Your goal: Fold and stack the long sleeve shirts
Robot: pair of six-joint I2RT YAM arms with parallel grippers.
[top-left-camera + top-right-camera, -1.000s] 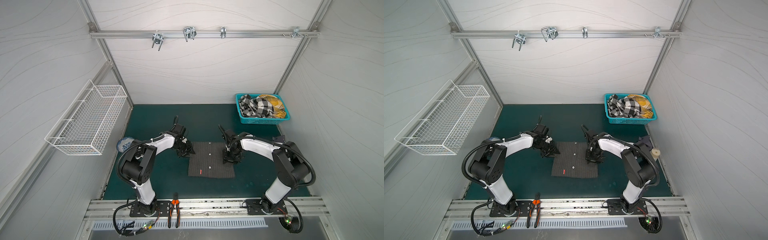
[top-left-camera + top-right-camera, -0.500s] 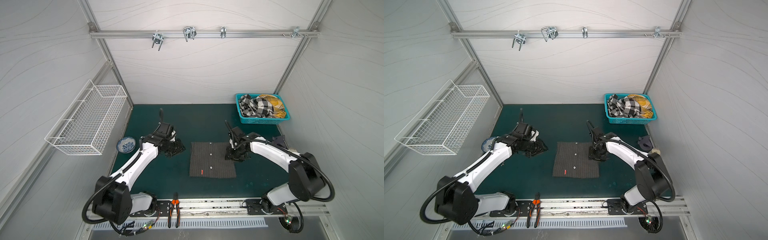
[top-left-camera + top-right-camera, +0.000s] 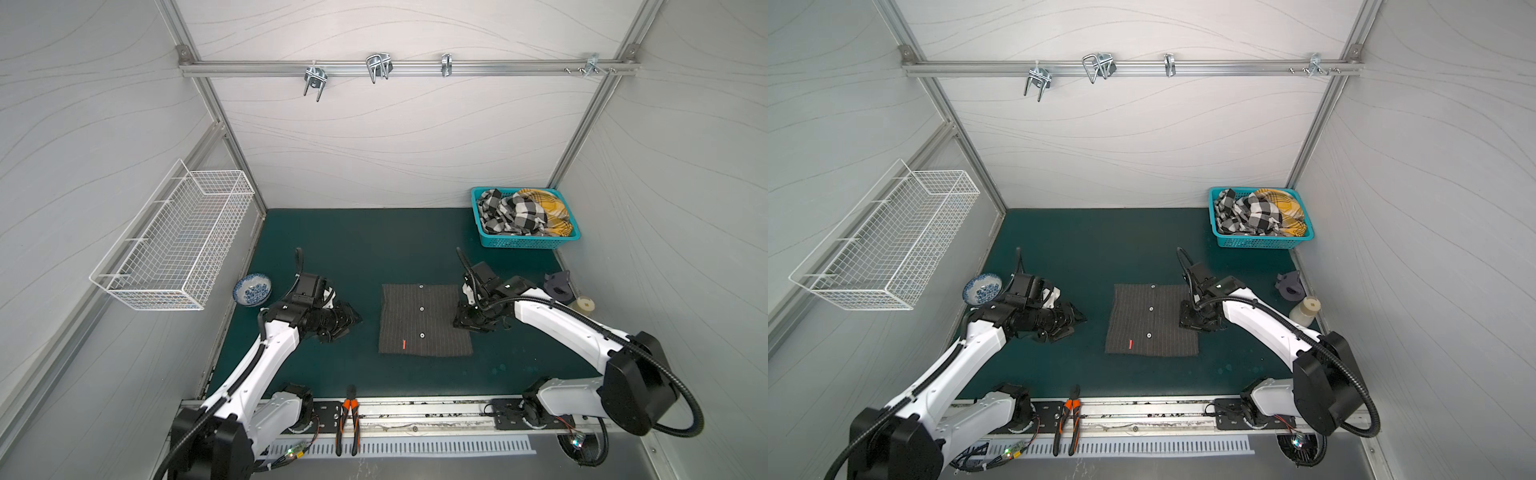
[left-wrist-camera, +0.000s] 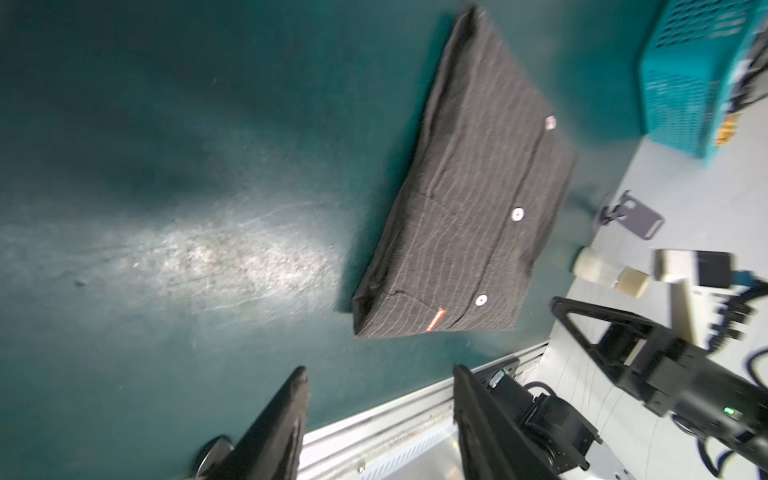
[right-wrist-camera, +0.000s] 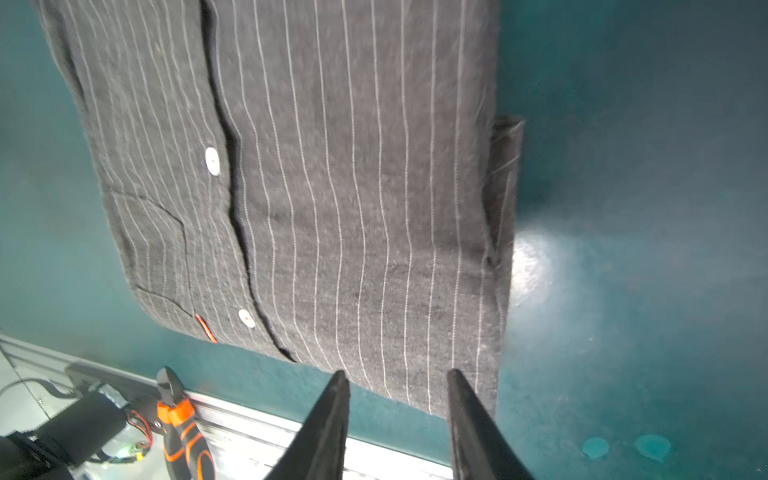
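Long sleeve shirt (image 3: 424,321), mid-frame: folded square, flap (image 5: 505,166) protruding at right edge. Left gripper (image 4: 378,374) part-open, empty; right gripper (image 5: 397,374) part-open, empty, over that edge. Advised: tuck flap gently, without dragging layers.

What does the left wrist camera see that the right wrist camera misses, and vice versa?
Only the left wrist view shows the teal basket, a cream bottle, a dark grey object and the left tool, open. Only the right wrist view shows the orange-handled pliers, a flap sticking out from one side of the shirt, and the right tool, open. Both show the folded pinstriped shirt flat on the green mat, its white buttons and its red tag.
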